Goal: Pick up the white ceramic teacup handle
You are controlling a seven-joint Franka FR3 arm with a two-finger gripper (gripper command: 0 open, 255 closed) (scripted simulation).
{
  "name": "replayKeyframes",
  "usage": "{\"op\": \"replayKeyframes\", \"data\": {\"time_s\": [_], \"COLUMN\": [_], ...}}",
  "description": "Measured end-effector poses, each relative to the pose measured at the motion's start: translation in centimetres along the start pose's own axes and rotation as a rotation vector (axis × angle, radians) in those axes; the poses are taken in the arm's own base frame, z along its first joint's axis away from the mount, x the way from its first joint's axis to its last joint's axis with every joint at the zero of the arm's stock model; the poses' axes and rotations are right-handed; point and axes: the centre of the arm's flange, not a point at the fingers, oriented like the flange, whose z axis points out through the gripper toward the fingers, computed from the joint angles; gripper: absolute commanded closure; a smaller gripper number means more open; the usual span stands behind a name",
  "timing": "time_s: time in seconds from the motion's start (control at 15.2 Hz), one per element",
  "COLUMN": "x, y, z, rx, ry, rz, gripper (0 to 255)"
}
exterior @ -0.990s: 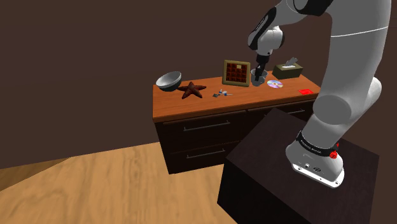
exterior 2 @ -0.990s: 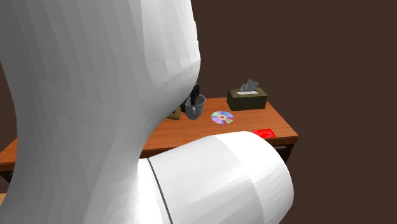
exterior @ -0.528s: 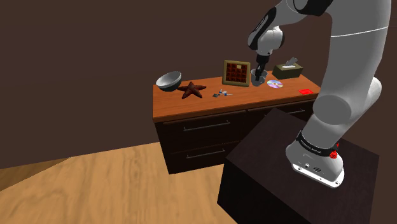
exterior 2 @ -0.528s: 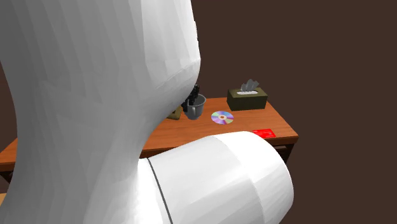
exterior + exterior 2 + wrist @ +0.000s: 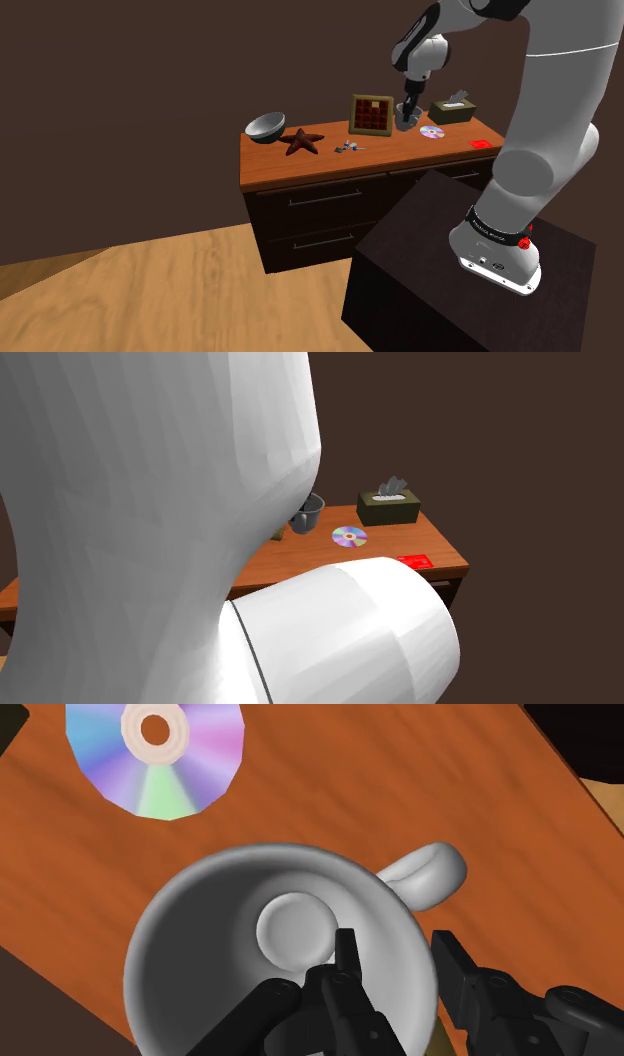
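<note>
Pinching the side of a teacup (image 5: 230, 954), the black two-finger gripper (image 5: 395, 946) has one finger inside the bowl and the other outside against the rim, with the cup's side clasped between them. Teacup: pale grey-white, smooth and matt, round-mouthed, with a flat circular disc at its floor; material not plain to see. Handle (image 5: 428, 874): a thick rounded loop of the same pale tone, projecting from the cup's side just beyond the outer finger and apart from both fingers. Position: over the back part of a dresser top (image 5: 320, 162), between a picture frame (image 5: 371, 115) and a compact disc (image 5: 155, 754); in the second exterior view the cup stands tilted, and whether its base touches the wood cannot be told. Dresser: orange-brown wood-grain top, dark drawer fronts with slim bar pulls. Compact disc: flat, round, rainbow sheen, pale hub ring, lying just beside the cup. Picture frame: square, light-brown border, dark red gridded panel, propped upright. Tissue box (image 5: 452, 110): olive-green, oblong, grey tissue tufted from its slot, near the back corner. Red card (image 5: 484, 144): small, flat, at the front corner. Starfish (image 5: 302, 141): dark red, five-pointed. Bowl (image 5: 265, 127): shiny metal, hemispherical, tilted. Trinket (image 5: 348, 148): small, metallic, too small to identify. Arm (image 5: 150, 502): glossy white shell. Stand (image 5: 450, 270): dark box. Floor (image 5: 150, 290): light wood planks. Room wall (image 5: 150, 80): plain brown.
</note>
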Motion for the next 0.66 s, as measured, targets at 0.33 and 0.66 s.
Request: {"op": "replayKeyframes", "data": {"time_s": [0.33,0.66], "x": [-0.2,-0.2], "y": [-0.2,-0.1], "z": [-2.5,-5.1], "rx": [0.000,0.000], "ry": [0.000,0.000], "rz": [0.000,0.000], "gripper": [255,255]}}
